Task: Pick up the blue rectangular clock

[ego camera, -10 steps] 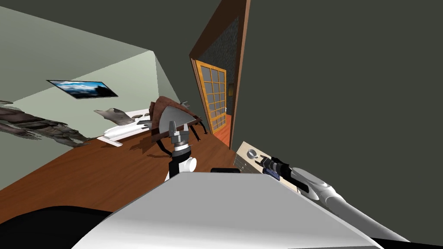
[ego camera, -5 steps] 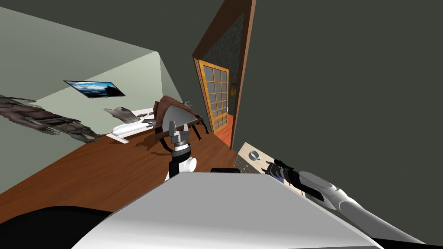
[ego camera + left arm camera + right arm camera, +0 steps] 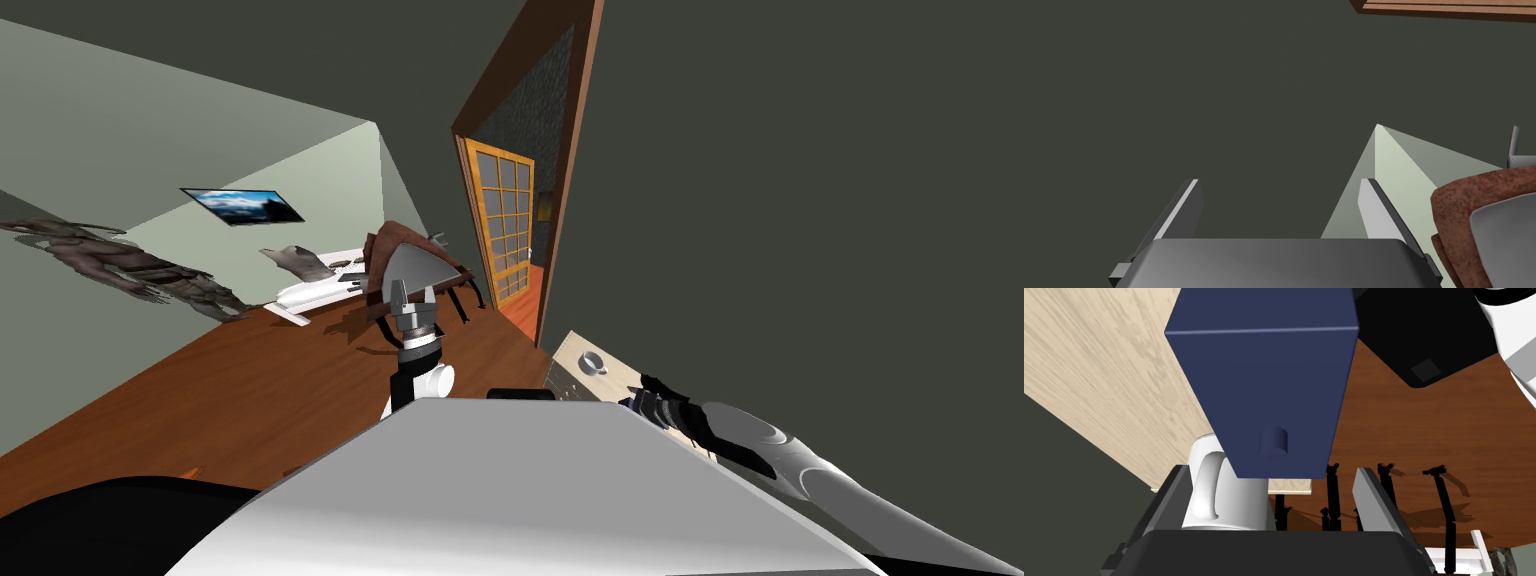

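Two fingers of right end effector [image 3: 1271,470] spread, gripping nothing. White mug [image 3: 1239,503] sits beyond them, past the clock. Blue box clock [image 3: 1264,388] stands just past the tips on the light wood worktop [image 3: 1099,388]. Left end effector [image 3: 412,300] is also spread, held above the wood floor [image 3: 250,400].

Clock and mug on the cabinet at the robot's right.
The dark blue rectangular clock [image 3: 1264,388] stands on the pale wood-grain cabinet top [image 3: 1099,388], in line with the gap between the right gripper's [image 3: 1271,473] spread fingers. The white mug [image 3: 1234,503] sits just beyond it on the same top. The cabinet backs onto the dark grey wall [image 3: 800,200]. Across the brown wooden floor [image 3: 250,390], a brown chair [image 3: 385,250] stands beside a white desk [image 3: 320,290].
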Robot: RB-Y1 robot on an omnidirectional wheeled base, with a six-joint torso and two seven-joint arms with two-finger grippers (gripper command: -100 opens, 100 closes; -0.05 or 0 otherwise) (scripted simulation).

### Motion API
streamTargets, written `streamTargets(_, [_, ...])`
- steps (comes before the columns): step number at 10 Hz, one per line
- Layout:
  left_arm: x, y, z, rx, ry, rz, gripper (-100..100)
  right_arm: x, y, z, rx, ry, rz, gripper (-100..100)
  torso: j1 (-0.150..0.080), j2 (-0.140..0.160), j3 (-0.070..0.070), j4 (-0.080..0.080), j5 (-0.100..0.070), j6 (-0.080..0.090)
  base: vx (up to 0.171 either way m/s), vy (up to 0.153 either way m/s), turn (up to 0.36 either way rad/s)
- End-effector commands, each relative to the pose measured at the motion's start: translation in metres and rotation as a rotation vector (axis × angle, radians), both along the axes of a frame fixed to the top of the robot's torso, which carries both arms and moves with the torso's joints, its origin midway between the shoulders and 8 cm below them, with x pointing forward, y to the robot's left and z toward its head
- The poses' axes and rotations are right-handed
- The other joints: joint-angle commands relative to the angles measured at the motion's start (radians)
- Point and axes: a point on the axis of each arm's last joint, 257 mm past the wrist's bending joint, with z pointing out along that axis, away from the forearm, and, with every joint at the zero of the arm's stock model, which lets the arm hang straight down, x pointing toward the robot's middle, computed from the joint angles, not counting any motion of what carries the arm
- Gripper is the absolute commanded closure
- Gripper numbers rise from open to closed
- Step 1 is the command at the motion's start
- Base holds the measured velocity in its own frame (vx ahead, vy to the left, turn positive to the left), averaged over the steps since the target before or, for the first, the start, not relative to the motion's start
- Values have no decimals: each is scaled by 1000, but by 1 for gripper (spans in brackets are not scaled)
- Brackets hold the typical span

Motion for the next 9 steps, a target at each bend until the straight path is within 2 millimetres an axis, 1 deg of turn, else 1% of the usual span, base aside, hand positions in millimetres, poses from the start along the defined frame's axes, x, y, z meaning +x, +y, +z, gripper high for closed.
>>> streamTargets(1, [0, 0, 0, 0, 0, 0, 0, -29, -19, -5, -41, 74, 26, -100, 0, 0, 0, 0, 0, 0, 12, 7, 73])
streamTargets(2, [0, 0, 0, 0, 0, 0, 0, -29, -19, -5, -41, 74, 26, -100, 0, 0, 0, 0, 0, 0, 5, 4, 24])
streamTargets(4, [0, 0, 0, 0, 0, 0, 0, -57, -39, -9, -82, 149, 50, -100, 0, 0, 0, 0, 0, 0, 10, 5, 61])
streamTargets(6, [0, 0, 0, 0, 0, 0, 0, -77, -52, -10, -108, 202, 67, -100, 0, 0, 0, 0, 0, 0, 6, 3, 47])
streamTargets(8, [0, 0, 0, 0, 0, 0, 0, -75, -50, -7, -106, 197, 65, -100, 0, 1, 0, 0, 0, 0, 0, 0, 0])
streamTargets(9, [0, 0, 0, 0, 0, 0, 0, -75, -51, -7, -106, 198, 65, 0, 0, 1, 1, 0, 0, 0, 0, 0, 0])
